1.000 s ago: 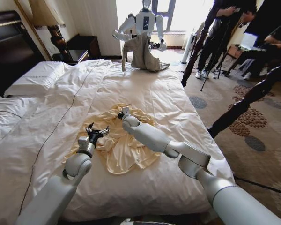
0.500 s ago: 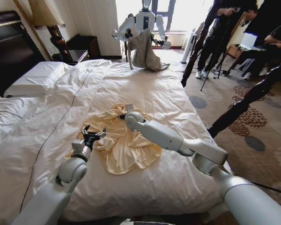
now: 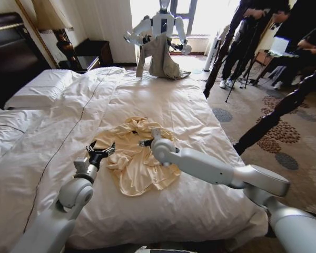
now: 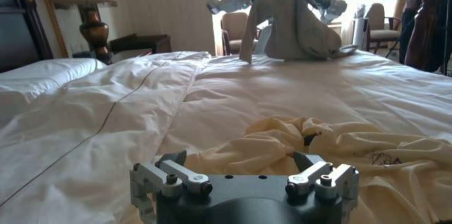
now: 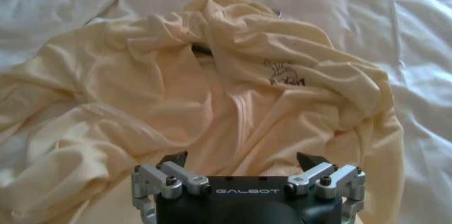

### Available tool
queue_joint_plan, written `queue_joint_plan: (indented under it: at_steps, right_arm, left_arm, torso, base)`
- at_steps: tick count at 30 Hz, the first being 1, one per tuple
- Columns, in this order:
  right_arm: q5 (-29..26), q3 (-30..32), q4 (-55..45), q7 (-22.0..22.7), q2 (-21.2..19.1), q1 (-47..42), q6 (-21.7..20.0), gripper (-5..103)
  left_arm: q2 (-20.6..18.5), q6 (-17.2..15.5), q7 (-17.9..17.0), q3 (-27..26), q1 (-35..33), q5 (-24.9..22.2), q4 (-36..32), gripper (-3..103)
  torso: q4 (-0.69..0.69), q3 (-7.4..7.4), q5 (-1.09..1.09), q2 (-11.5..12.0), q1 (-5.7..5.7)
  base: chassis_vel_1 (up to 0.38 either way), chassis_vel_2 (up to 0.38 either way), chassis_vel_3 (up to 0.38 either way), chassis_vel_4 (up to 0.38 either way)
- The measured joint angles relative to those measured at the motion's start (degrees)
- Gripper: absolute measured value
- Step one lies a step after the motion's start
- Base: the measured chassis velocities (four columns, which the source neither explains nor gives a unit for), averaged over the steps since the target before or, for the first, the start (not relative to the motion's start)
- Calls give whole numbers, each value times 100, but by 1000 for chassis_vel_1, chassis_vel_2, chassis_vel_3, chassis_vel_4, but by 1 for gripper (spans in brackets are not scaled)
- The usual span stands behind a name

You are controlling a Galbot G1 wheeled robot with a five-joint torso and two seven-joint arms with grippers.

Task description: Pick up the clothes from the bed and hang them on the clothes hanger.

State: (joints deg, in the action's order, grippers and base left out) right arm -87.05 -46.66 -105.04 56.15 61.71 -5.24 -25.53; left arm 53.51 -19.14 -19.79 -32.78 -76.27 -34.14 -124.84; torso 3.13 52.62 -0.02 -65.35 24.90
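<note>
Clothes [image 3: 135,158] thin, wrinkly, bunched on puffy quilted bed [image 3: 189,105]; left claw [image 3: 100,151], right claw [image 5: 244,161] both spread apart above.

Pale-yellow clothes [image 3: 135,158] crumpled, mid bed [image 3: 200,110], white duvet

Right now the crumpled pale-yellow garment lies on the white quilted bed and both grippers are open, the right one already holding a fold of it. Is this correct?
Not quite. The right gripper holds nothing: the right wrist view shows it open above the crumpled pale-yellow garment. The garment does lie on the white quilted bed, and the left gripper is open too.
</note>
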Motion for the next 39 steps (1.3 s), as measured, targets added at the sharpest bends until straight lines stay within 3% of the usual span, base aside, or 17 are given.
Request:
queue_joint_plan:
  at_steps: [8, 13, 22, 28, 33, 36, 39]
  right_arm:
    - [327, 71, -453, 243, -222, -575, 64, 100]
    - [924, 188, -208, -298, -291, -825, 100, 100]
    - [1587, 302, 700, -835, 318, -984, 405, 100]
    - [1598, 320, 952, -833, 506, -1014, 417, 102]
    - [1556, 279, 933, -713, 518, -1017, 448, 88]
    - [1500, 246, 831, -606, 482, -1009, 494, 72]
    - [1463, 237, 789, -570, 459, -1001, 498, 66]
  left_arm:
    - [27, -8, -40, -103, -135, 2, -70, 100]
    - [42, -7, -57, -122, -245, 54, -92, 100]
    - [45, -1, -106, -1, -265, 131, -143, 100]
    - [14, 2, -115, -46, -267, 130, -175, 100]
    - [22, 5, -117, -105, -254, 120, -168, 100]
    - [33, 10, -117, -117, -226, 115, -127, 100]
    - [34, 12, -117, -119, -211, 111, -113, 100]
  torso:
    - [-2, 1, 0, 0, 1]
    - [-1, 1, -1, 0, 1]
    - [-2, 1, -1, 0, 1]
    - [-2, 1, -1, 0, 1]
    - [-1, 1, -1, 1, 1]
    - [-1, 1, 0, 1, 1]
    - [-2, 1, 0, 1, 1]
  base:
    - [0, 0, 0, 0]
    - [0, 0, 0, 0]
    - [0, 0, 0, 0]
    - [0, 0, 0, 0]
    - [0, 0, 0, 0]
    - [0, 0, 0, 0]
    - [0, 0, 0, 0]
